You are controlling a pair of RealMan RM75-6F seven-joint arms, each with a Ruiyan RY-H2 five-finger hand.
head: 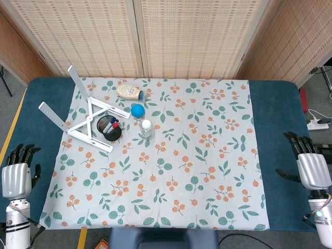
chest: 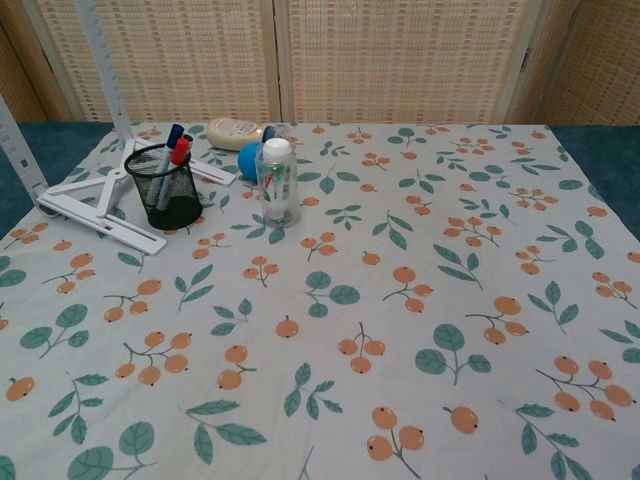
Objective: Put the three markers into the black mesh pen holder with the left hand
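The black mesh pen holder (head: 109,128) (chest: 165,187) stands on the flowered cloth at the left, inside the arms of a white folding stand. Markers (head: 110,125) (chest: 174,152) with blue, red and dark caps stick up out of it. My left hand (head: 17,175) hangs at the table's lower left, off the cloth and far from the holder, fingers spread and holding nothing. My right hand (head: 309,164) sits at the far right edge, also spread and bare. Neither hand shows in the chest view.
A white folding stand (head: 82,115) (chest: 90,203) surrounds the holder. A clear bottle with a white cap (head: 146,128) (chest: 277,181), a blue ball (head: 137,110) (chest: 249,159) and a cream bottle lying on its side (head: 129,92) (chest: 233,131) sit just right of it.
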